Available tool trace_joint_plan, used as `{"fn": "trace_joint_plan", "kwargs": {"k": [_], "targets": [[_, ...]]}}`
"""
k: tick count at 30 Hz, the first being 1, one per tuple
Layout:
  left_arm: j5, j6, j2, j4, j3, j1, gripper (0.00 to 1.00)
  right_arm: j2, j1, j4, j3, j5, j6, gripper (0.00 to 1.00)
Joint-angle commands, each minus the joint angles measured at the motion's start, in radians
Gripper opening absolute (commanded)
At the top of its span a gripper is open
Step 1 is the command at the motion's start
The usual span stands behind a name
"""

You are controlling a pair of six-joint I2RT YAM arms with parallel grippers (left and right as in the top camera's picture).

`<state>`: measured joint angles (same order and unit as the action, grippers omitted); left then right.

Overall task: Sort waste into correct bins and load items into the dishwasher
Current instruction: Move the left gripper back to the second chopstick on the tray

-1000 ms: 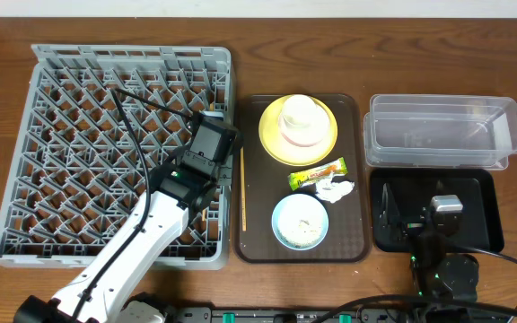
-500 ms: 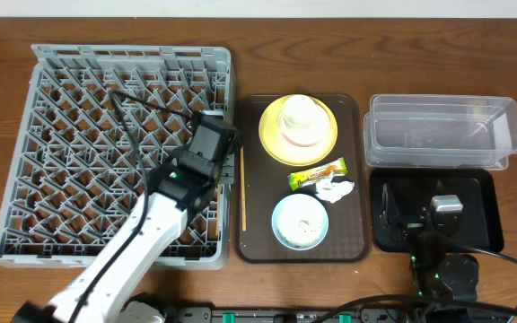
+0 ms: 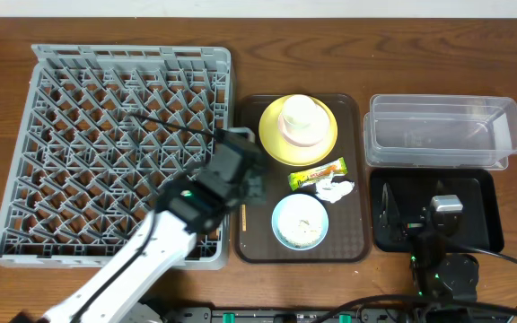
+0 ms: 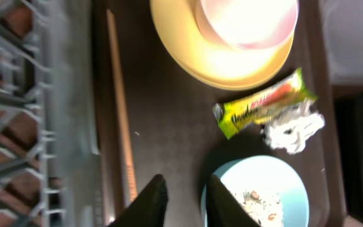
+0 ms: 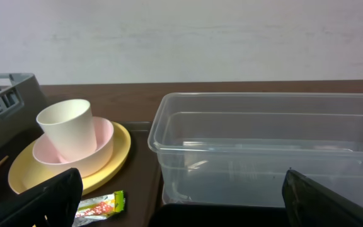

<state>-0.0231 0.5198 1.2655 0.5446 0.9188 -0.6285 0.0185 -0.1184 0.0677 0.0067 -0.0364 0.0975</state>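
The left gripper [image 4: 184,192] shows only in its own blurred wrist view. From overhead its wrist housing hides it and also covers the middle of the chopstick [image 3: 242,218]. Only one stick can be made out, lying along the edge of the brown serving tray [image 3: 260,249] nearest the dish rack [image 3: 88,144]. The wrist view cuts off the light blue bowl [image 4: 282,180] at the bottom.

On the serving tray are:
- one yellow plate [image 3: 275,144], carrying one pink bowl [image 3: 307,137] with one small cup [image 3: 299,111] inside it
- one snack wrapper [image 3: 318,172]
- one crumpled tissue [image 3: 336,188] touching the wrapper
- the blue bowl, holding the food scraps [image 3: 302,226]

Past the serving tray's side away from the rack sit one clear tub [image 3: 501,112] and one black tray [image 3: 483,193].

The left arm slants from the near table edge across the rack's corner to above the serving tray. Its fingers are narrowly parted and grip nothing. The right gripper [image 5: 181,183] rests over the black tray, spread wide and empty.
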Motion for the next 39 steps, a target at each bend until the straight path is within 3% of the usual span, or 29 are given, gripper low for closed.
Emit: {"fn": "trace_joint_plan", "kwargs": {"k": [1, 8, 17, 25, 39], "targets": [[0.108, 0.018, 0.082, -0.014, 0.018, -0.062, 0.27, -0.002, -0.006, 0.004, -0.001, 0.000, -0.009, 0.99], [0.216, 0.017, 0.222, -0.078, 0.018, -0.120, 0.29, -0.002, -0.006, 0.004, -0.001, 0.000, -0.009, 0.99], [0.230, 0.017, 0.366, -0.127, 0.018, -0.122, 0.30, -0.002, -0.006, 0.004, -0.001, 0.000, -0.009, 0.99], [0.374, 0.017, 0.478, -0.128, 0.018, -0.122, 0.31, -0.002, -0.006, 0.004, -0.001, 0.000, -0.009, 0.99], [0.269, 0.017, 0.569, -0.172, 0.016, -0.122, 0.31, -0.002, -0.006, 0.004, -0.001, 0.001, -0.009, 0.99]]}}
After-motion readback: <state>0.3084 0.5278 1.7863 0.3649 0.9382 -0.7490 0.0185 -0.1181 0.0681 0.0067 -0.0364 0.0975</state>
